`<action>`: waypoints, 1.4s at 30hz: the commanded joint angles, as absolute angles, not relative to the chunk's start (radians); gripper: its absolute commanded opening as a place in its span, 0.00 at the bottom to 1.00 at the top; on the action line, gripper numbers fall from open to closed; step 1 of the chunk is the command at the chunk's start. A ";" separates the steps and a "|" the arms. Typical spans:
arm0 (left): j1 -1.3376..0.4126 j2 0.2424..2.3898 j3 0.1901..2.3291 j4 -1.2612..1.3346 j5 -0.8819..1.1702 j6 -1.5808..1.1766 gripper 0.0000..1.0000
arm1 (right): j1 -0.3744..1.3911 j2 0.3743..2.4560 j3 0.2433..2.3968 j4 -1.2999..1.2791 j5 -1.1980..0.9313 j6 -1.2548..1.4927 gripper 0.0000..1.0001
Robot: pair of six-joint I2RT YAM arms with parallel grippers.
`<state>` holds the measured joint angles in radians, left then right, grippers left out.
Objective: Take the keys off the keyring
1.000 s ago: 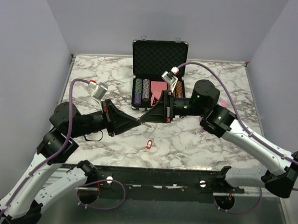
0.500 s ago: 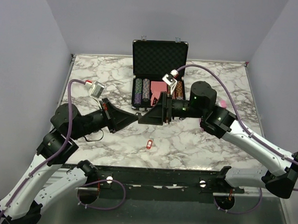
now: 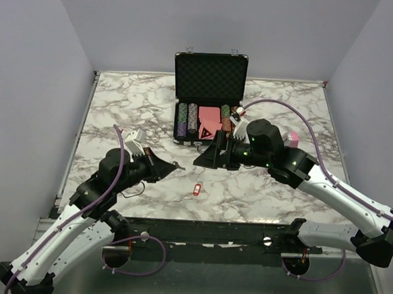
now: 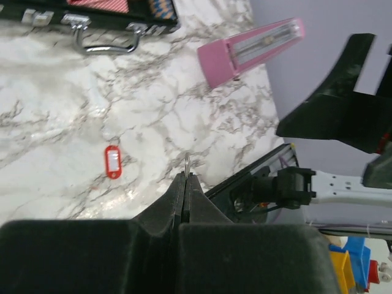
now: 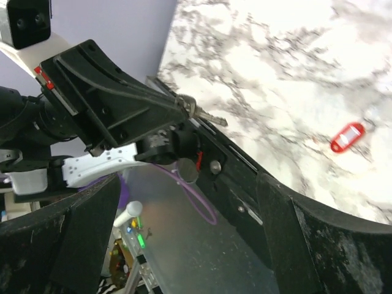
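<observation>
The red keyring point(image 3: 197, 189) lies flat on the marble table, apart from both grippers; it also shows in the left wrist view point(image 4: 112, 162) and the right wrist view point(image 5: 347, 136). My left gripper point(image 3: 172, 165) hovers left of it, shut on a small silvery key point(image 4: 187, 162) that pokes out past its tips point(image 4: 186, 176). The right wrist view shows that key point(image 5: 205, 114) at the left gripper's tip. My right gripper point(image 3: 206, 157) hangs above the table right of the left one, jaws wide open and empty point(image 5: 190, 184).
An open black case point(image 3: 210, 75) with poker chip stacks and pink cards stands at the back centre, its silver handle point(image 4: 104, 40) facing the arms. A pink object point(image 3: 291, 135) lies behind the right arm. The table's near edge runs just below the keyring.
The two grippers met over the table's middle; now they are apart. The left one pulled back and down to the left with the key. The right one opened. The keyring stayed put.
</observation>
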<state>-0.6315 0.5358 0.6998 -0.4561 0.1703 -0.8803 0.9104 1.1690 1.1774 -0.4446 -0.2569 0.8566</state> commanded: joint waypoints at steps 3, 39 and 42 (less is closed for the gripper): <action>-0.603 0.520 0.548 -0.381 0.127 -0.936 0.00 | 0.916 1.086 1.046 -0.489 -0.160 0.910 0.99; -0.445 0.670 0.784 -0.679 0.028 -0.618 0.99 | 0.914 1.002 0.923 -0.473 -0.141 0.905 1.00; -0.436 0.612 0.837 -0.770 -0.029 -0.563 0.99 | 0.916 0.993 0.943 -0.456 -0.134 0.884 1.00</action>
<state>-0.4522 0.6807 0.7609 -0.5430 0.0910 -0.6865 0.9108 1.0031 0.9100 -0.4686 -0.1696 0.9245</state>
